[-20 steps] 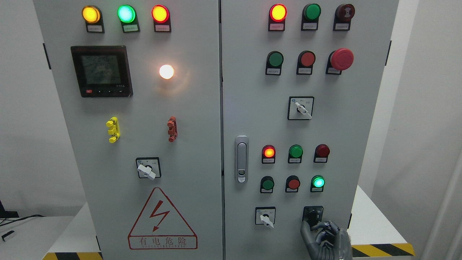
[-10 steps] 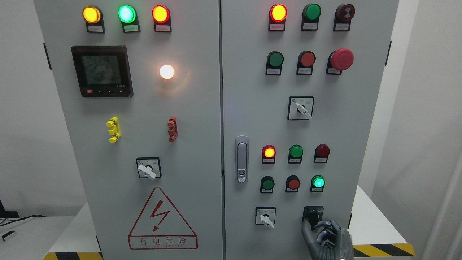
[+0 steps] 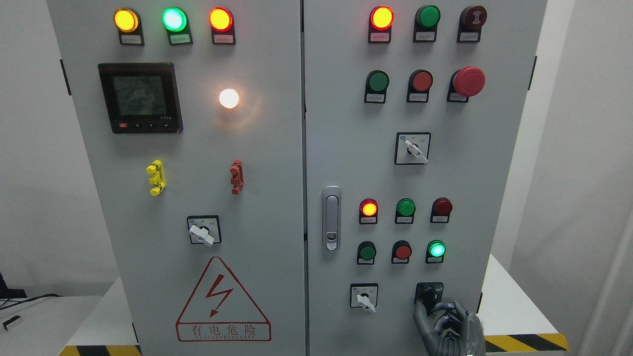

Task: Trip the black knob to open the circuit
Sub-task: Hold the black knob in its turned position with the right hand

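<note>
Black knob (image 3: 428, 293): bottom right of the right cabinet door (image 3: 395, 173), in a black square mount, below the lit green lamp (image 3: 436, 248); lower part hidden behind the hand.
Right hand (image 3: 446, 324): dark grey, comes in at the bottom edge right of the middle, directly under the knob.
Fingers (image 3: 421, 316): one raised straight up against the knob's left lower edge, the others curled toward the palm just beside it; real pinch on the knob cannot be told.
Left arm: out of view.
White selector (image 3: 364, 299): same row, left of the black knob, lever pointing down-right.
Door latch (image 3: 331, 217): silver, upright, at the left edge of the right door.
Emergency stop (image 3: 468, 81): large red mushroom head, upper right.
Left door (image 3: 198, 173): dark meter screen (image 3: 140, 97), glowing white lamp (image 3: 228, 98), yellow clip (image 3: 156, 177), red clip (image 3: 237, 176), red lightning warning triangle (image 3: 222, 301).
Tabletop (image 3: 509, 306): white, carries the cabinet, striped yellow and black along its front edge.
</note>
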Action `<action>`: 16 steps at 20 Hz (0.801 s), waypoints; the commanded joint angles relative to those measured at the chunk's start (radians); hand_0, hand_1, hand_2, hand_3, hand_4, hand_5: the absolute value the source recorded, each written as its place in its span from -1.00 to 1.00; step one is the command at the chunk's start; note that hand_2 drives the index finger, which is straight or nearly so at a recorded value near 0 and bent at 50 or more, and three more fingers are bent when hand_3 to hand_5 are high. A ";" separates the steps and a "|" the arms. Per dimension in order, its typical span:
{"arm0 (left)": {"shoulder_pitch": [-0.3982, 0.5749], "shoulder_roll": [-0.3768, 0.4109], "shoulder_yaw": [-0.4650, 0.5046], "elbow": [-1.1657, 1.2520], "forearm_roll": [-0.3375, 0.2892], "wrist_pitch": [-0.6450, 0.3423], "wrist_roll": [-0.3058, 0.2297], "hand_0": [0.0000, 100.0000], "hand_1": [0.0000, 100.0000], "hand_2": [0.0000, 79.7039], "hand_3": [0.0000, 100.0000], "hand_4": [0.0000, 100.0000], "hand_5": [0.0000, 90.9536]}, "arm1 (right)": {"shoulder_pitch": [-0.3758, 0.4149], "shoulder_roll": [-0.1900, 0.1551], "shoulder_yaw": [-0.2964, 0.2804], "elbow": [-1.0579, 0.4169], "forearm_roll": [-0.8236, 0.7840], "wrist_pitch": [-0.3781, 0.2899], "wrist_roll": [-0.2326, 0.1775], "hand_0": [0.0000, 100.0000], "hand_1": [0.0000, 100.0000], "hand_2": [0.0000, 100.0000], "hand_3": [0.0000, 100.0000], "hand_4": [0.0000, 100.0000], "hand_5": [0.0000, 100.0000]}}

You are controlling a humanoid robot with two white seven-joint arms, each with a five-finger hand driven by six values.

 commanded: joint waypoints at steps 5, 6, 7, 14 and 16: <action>0.000 0.000 0.000 0.001 -0.031 0.000 -0.001 -0.76 -0.22 -1.00 -1.00 -1.00 -1.00 | 0.000 -0.002 -0.003 0.002 0.003 0.002 0.002 -0.47 0.45 0.08 0.83 0.73 0.89; 0.000 0.000 0.000 0.000 -0.031 0.000 -0.001 -0.76 -0.22 -1.00 -1.00 -1.00 -1.00 | 0.000 -0.002 -0.003 0.002 0.003 0.002 0.002 -0.47 0.45 0.08 0.83 0.73 0.89; 0.000 0.000 0.000 0.000 -0.031 0.000 -0.001 -0.76 -0.22 -1.00 -1.00 -1.00 -1.00 | 0.000 -0.004 -0.003 0.002 0.003 0.002 0.002 -0.47 0.45 0.08 0.83 0.73 0.89; 0.000 0.000 0.000 0.000 -0.031 0.000 -0.001 -0.76 -0.22 -1.00 -1.00 -1.00 -1.00 | -0.003 -0.005 -0.004 0.008 0.003 0.002 -0.001 -0.46 0.45 0.08 0.83 0.73 0.89; 0.000 0.000 0.000 0.000 -0.031 0.000 -0.001 -0.76 -0.22 -1.00 -1.00 -1.00 -1.00 | -0.003 -0.007 -0.004 0.008 0.005 0.002 -0.010 -0.46 0.45 0.08 0.83 0.73 0.89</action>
